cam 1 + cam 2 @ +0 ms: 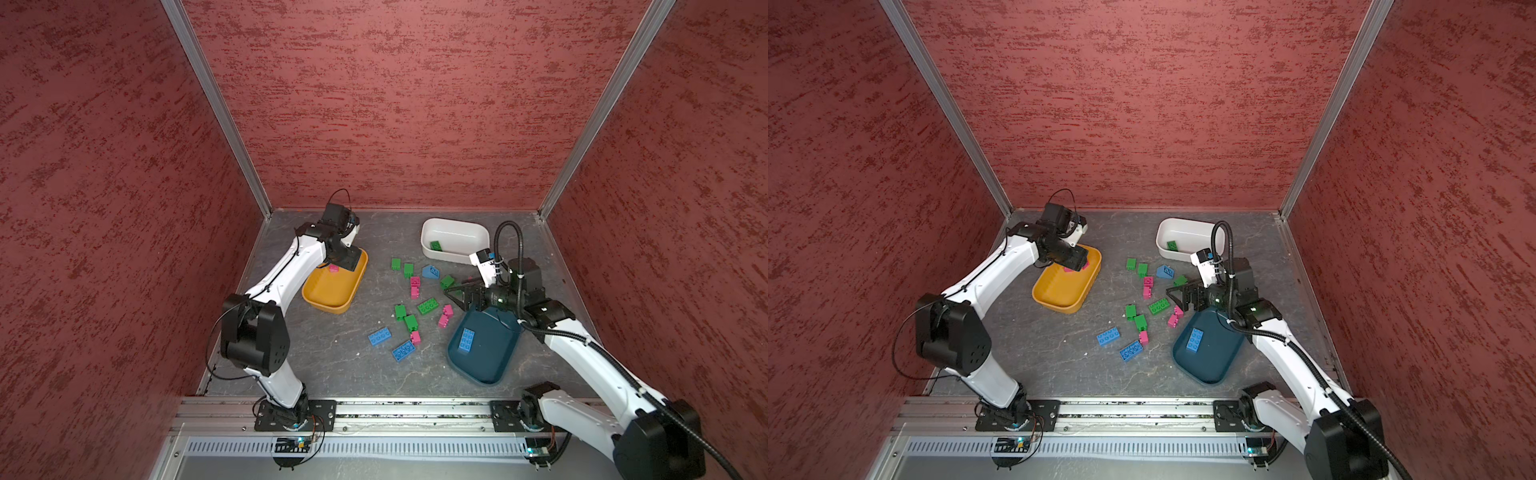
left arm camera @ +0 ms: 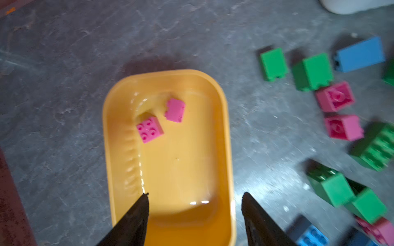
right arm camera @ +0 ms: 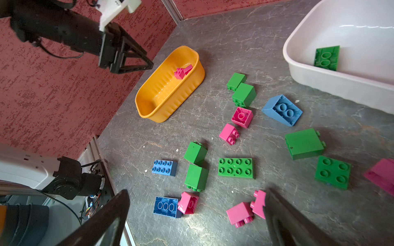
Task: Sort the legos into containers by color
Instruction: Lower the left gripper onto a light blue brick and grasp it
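1. the left fingers (image 2: 134, 217) hang spread apart and empty above the shallow yellow-orange plastic bin (image 2: 228, 136) at far left; two small square pink bricks (image 2: 149, 129) lie inside it.
2. the right fingers (image 3: 283, 215) are spread wide, grasping nothing. they hang well above the grey stone-look table (image 1: 332, 353), by the far-left rim of the shallow dark teal plastic bin (image 1: 486, 365), which holds one long blue brick (image 1: 467, 340).
3. the long green two-by-four brick (image 1: 428, 306) lies studs up on the table, just left of the right fingers and a little nearer; the right arm is much closer to it than the left.
4. its long axis runs left to right, the right end slightly farther. that seems in line with the fingers' closing direction, so i judge a wrist turn is needed to span its short width.
5. its likely home, the deeper white plastic bin (image 1: 449, 257) with one green brick (image 1: 436, 246) inside, sits just far of the right fingers.
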Motion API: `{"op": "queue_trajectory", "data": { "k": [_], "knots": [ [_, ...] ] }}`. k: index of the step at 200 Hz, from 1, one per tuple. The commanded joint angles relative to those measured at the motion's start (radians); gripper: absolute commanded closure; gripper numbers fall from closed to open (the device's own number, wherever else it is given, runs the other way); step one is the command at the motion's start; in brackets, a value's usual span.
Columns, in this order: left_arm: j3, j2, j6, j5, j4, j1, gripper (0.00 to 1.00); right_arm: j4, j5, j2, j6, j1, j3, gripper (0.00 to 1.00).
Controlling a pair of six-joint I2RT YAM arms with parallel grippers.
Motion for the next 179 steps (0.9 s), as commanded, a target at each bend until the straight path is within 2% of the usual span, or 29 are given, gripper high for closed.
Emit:
{"op": "queue_trajectory", "data": {
  "k": [1, 29, 78, 119, 179],
  "knots": [
    [-0.084, -0.064, -0.060, 0.071, -0.041, -0.069, 0.28, 0.023, 0.007, -0.006, -0.005, 0.011, 0.012, 0.01],
    [-0.191, -0.132, -0.092, 0.117, -0.015, -0.162, 0.28, 0.011, 0.016, -0.014, -0.022, 0.011, -0.004, 0.01],
    [-0.364, -0.150, 0.050, 0.129, 0.040, -0.334, 0.26, -0.011, 0.021, -0.037, -0.033, 0.011, -0.038, 0.01],
    [-0.437, -0.082, 0.115, 0.070, 0.093, -0.381, 0.26, -0.027, 0.050, -0.083, -0.025, 0.010, -0.076, 0.01],
    [-0.446, 0.035, 0.152, 0.041, 0.145, -0.409, 0.31, -0.049, 0.077, -0.121, -0.023, 0.011, -0.096, 0.01]
  ]
}}
